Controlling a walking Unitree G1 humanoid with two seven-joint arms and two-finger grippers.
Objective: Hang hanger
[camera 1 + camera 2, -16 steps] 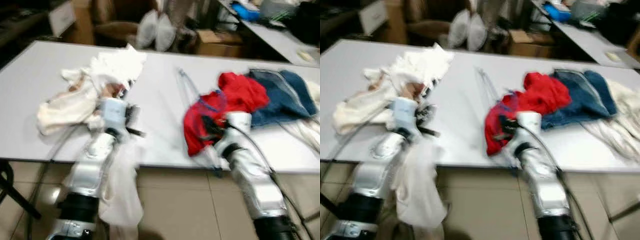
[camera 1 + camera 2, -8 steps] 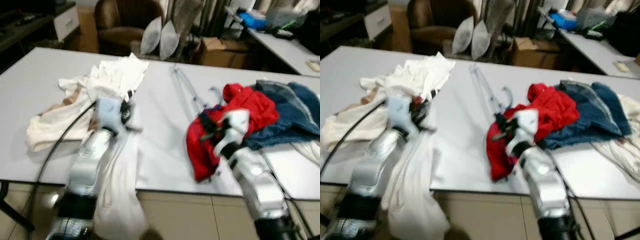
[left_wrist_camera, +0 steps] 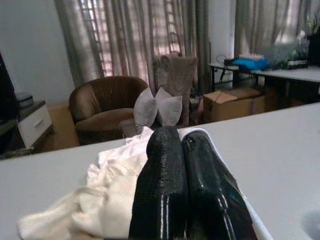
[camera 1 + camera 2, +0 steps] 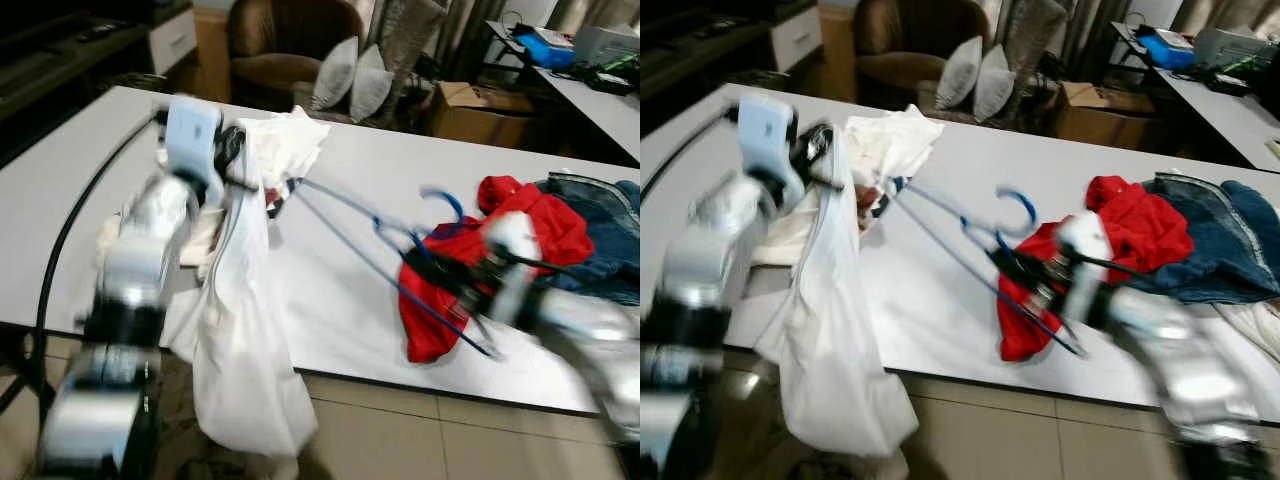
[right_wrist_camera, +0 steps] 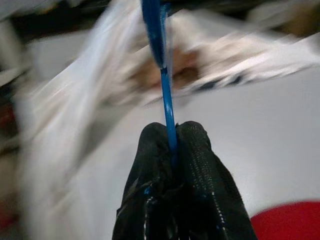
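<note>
A blue wire hanger (image 4: 1020, 197) is held in the air above the white table (image 4: 330, 290), with my right gripper (image 4: 452, 282) shut on its wire (image 5: 166, 95). The hanger's far end stops short of a white garment (image 4: 235, 330). My left gripper (image 4: 238, 165), raised over the table's left part, is shut on that garment. The cloth hangs down past the table's front edge, and in the left wrist view its white edge runs beside the closed fingers (image 3: 162, 175).
A heap of white clothes (image 4: 290, 140) lies behind the left gripper. A red garment (image 4: 545, 235) and blue jeans (image 4: 605, 225) lie at the table's right. Beyond the table stand a brown armchair (image 4: 290, 40), grey cushions (image 4: 355, 80) and a cardboard box (image 4: 485, 110).
The camera has shifted. My left arm has risen, lifting the white garment. My right gripper has kept the blue hanger at about the same height and swung its end toward the white garment.
</note>
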